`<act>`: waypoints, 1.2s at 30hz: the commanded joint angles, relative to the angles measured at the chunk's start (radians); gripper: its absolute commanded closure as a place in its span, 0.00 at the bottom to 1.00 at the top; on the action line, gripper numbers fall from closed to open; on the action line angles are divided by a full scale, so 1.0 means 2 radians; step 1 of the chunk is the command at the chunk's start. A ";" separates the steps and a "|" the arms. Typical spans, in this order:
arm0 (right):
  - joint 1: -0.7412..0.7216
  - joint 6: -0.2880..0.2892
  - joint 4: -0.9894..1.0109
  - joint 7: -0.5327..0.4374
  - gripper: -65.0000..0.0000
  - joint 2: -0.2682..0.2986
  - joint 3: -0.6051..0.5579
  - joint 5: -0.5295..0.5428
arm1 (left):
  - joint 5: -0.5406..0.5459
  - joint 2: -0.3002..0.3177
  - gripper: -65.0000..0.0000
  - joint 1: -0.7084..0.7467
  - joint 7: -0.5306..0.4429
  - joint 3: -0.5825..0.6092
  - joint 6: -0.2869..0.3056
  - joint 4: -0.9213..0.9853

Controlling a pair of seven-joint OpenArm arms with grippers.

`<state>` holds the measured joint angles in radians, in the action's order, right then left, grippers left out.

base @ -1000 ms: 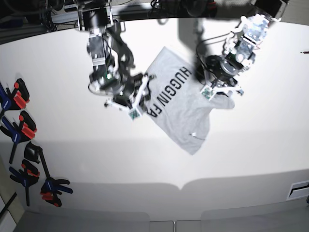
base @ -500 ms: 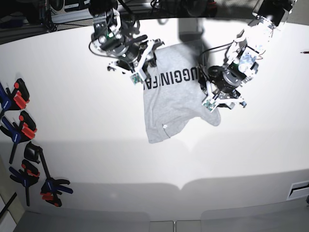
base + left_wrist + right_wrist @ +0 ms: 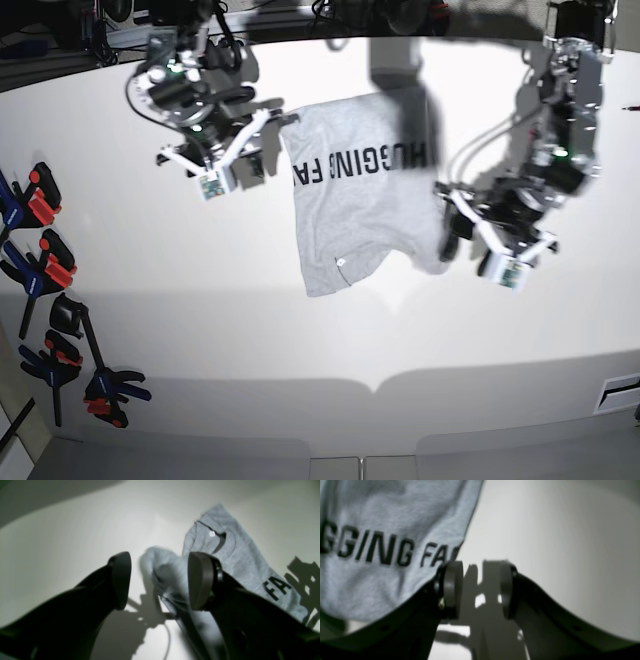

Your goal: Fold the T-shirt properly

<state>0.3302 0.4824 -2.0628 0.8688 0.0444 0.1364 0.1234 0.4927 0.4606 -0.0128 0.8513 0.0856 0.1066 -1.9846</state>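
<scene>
Between both open grippers, T-shirt [image 3: 360, 205] on table [image 3: 150, 300], unheld

The T-shirt [image 3: 365, 205] is light heather grey, with bold black block lettering [image 3: 360, 163] across it and a small white neck tag [image 3: 338, 264]. The worktop [image 3: 300, 340] is plain white. Both sets of fingers are black [image 3: 120, 580] [image 3: 451, 590]. At the worktop's edge lie clamps [image 3: 45, 265] in black, with red-orange and blue parts.
</scene>
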 commanded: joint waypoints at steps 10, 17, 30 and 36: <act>0.031 0.091 -0.065 0.060 0.64 0.003 0.154 0.176 | 0.140 0.004 0.49 0.092 0.042 -0.196 0.104 -0.040; 0.119 0.108 -0.111 0.112 0.64 0.003 0.280 0.309 | 0.262 0.004 0.49 0.200 0.085 -0.290 0.203 -0.054; 0.326 0.108 -0.125 0.245 0.64 0.003 0.406 0.579 | 0.340 0.004 0.49 0.424 0.184 -0.400 0.263 -0.167; 0.390 0.108 -0.118 0.254 0.64 0.041 0.386 0.571 | 0.338 0.002 0.51 0.537 0.165 -0.405 0.281 -0.166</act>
<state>1.0924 0.6926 -2.2917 1.3834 0.1219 0.9039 1.2503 1.1496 0.4572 1.0492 1.1904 -0.7181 0.6624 -2.3043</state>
